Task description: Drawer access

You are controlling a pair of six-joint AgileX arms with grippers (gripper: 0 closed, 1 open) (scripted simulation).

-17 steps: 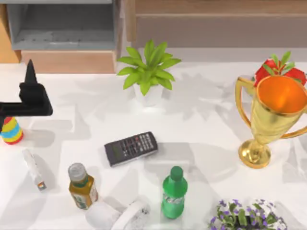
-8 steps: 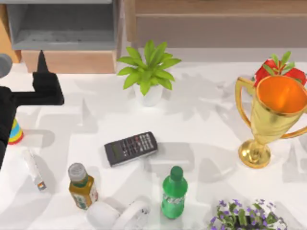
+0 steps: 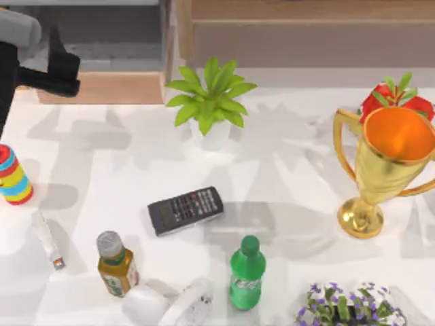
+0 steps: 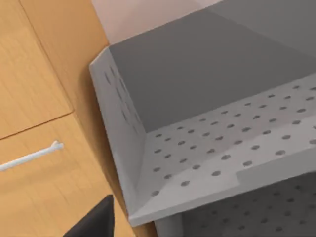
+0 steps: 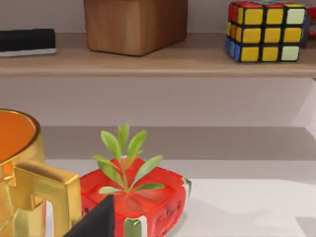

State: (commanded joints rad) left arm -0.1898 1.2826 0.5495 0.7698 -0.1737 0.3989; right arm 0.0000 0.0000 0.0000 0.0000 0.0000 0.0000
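Fingers of the left gripper (image 3: 58,51) are hard to read; open or closed, I cannot tell. It hangs at the front edge of the open grey shelf (image 3: 92,34), at the table's far left, partly cut off by the frame.

A white table (image 3: 285,170) catches soft, overlapping shadows from several lights. Along its far edge runs light wooden furniture (image 3: 306,27). Behind, a wooden shelf (image 5: 163,61) crosses a pale pinkish wall (image 5: 163,101).
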